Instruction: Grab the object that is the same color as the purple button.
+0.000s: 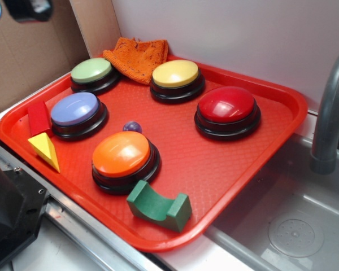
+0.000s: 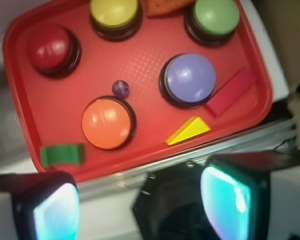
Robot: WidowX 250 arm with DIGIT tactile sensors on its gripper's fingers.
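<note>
Red tray (image 1: 271, 107), tiny glossy dark-purple ball (image 1: 132, 127) between purple button (image 1: 74, 109) and orange button (image 1: 121, 154), fingers (image 2: 140, 200) spread apart, empty.

Dark-purple ball (image 1: 132, 127) (glossy), lavender button (image 1: 75, 109), red tray (image 1: 226, 169).

One red tray (image 1: 282, 113) holds five domed buttons: green (image 1: 91, 70), yellow (image 1: 175, 73), red (image 1: 226, 104), orange (image 1: 121, 153) and the purple button (image 1: 74, 108). Also aboard: one tiny purple ball (image 1: 132, 127), three blocks in red (image 1: 38, 117), yellow (image 1: 45, 149) and green (image 1: 158, 206), and one orange cloth (image 1: 137, 56).
</note>
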